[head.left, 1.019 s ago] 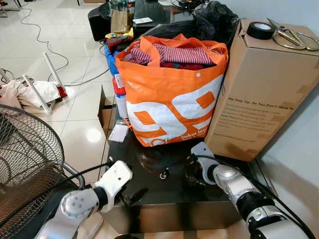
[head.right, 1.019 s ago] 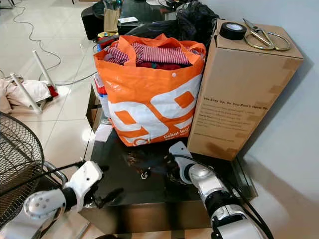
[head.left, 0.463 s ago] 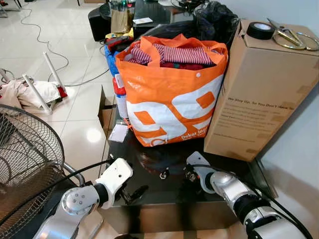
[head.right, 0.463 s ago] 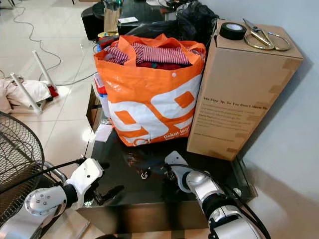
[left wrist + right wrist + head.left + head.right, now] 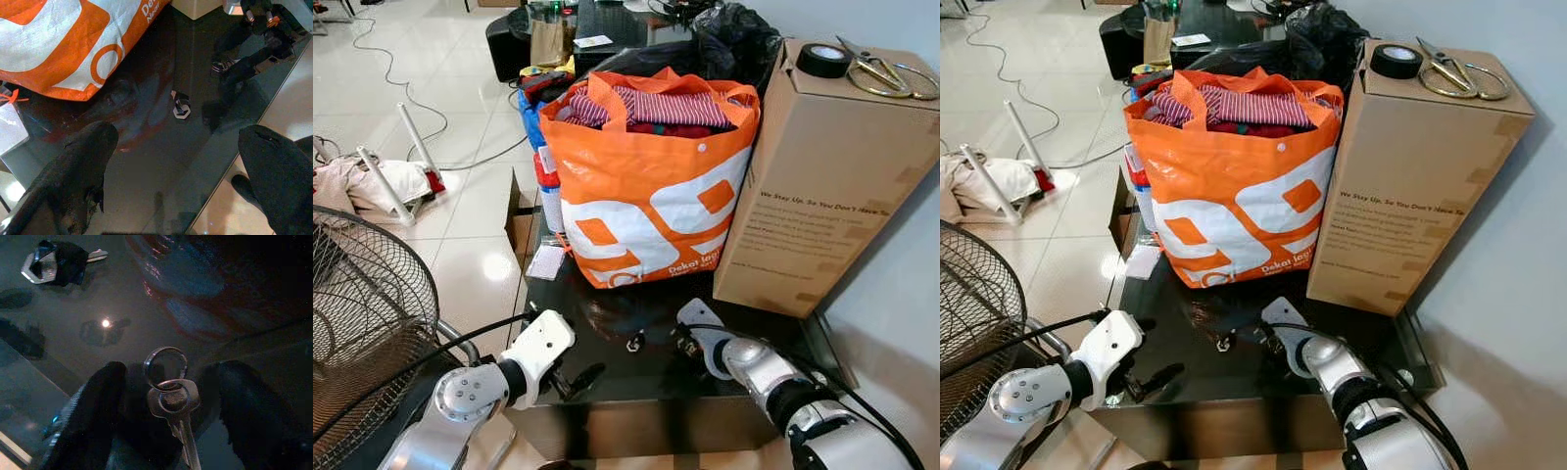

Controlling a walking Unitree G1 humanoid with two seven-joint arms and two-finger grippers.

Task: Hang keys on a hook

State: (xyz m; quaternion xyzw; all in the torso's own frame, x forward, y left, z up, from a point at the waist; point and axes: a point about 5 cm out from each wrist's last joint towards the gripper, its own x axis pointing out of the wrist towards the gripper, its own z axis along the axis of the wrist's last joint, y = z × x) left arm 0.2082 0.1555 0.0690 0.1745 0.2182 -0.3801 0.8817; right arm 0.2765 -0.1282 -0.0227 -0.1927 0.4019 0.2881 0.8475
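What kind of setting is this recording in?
Likely a lived-in home, mid-tidying or moving: an orange bag stuffed with clothes, a cardboard box on a dark glass table, and a standing fan.

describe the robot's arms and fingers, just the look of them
Both arms are jointed silver metal with white housings at the wrists and black cables running along them. The left gripper and right gripper each have two long black fingers with a rough matte surface. Small orange fittings show near the right wrist in the left wrist view.

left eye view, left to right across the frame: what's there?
Fan → left gripper → key on the glass table → right gripper → cardboard box.
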